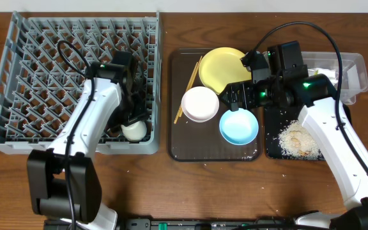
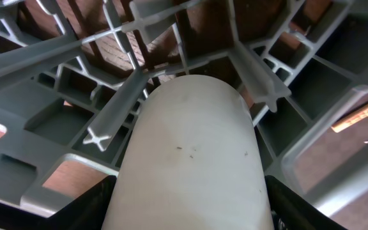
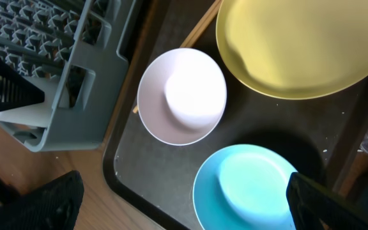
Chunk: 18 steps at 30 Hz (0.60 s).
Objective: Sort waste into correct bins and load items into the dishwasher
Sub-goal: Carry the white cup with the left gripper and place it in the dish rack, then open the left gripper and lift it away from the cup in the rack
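The right arm (image 1: 337, 137) hides part of the tub (image 1: 358, 69). Something white lies inside it, too blurred to name. It also cuts off an edge of the plate (image 1: 221, 67). The left wrist view shows only the cup's (image 2: 190, 160) outer wall, and I cannot tell whether it rests on the lattice.

The left fingers (image 2: 82, 207) are opening around the cup, low in the rack's (image 1: 18, 96) near right corner. The right fingers (image 3: 40, 204) are spread wide and hold nothing, hanging over the brown tray (image 1: 184, 144) on the counter (image 1: 203, 185).

That tray holds the plate, the white bowl (image 1: 200, 103), the blue bowl (image 1: 239, 126) and the chopsticks (image 1: 187, 89). Rice (image 1: 297, 139) is heaped in the black tray (image 1: 271, 131).
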Each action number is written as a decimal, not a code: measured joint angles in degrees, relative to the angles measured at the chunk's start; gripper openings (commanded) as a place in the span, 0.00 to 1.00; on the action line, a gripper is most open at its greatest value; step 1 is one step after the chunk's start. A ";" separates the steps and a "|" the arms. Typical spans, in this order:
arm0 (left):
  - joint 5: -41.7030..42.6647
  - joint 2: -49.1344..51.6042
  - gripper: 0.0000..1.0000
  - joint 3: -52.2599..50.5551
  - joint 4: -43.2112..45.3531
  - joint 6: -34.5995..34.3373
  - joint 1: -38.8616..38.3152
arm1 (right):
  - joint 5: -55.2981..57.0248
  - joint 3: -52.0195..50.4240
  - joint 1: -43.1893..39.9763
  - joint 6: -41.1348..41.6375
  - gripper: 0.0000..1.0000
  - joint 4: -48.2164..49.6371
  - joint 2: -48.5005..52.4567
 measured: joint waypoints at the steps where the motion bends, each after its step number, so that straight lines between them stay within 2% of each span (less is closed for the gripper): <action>1: 0.00 0.28 0.70 0.00 0.00 0.17 0.00 | -0.02 0.00 0.00 -0.02 0.99 0.00 0.00; 9: -0.17 0.59 0.85 0.00 0.00 0.59 0.00 | 0.00 0.00 0.00 -0.02 0.99 -0.02 0.00; 18: 0.70 0.59 0.85 1.73 -2.71 1.42 0.00 | 0.00 0.00 0.00 -0.02 0.99 0.72 0.00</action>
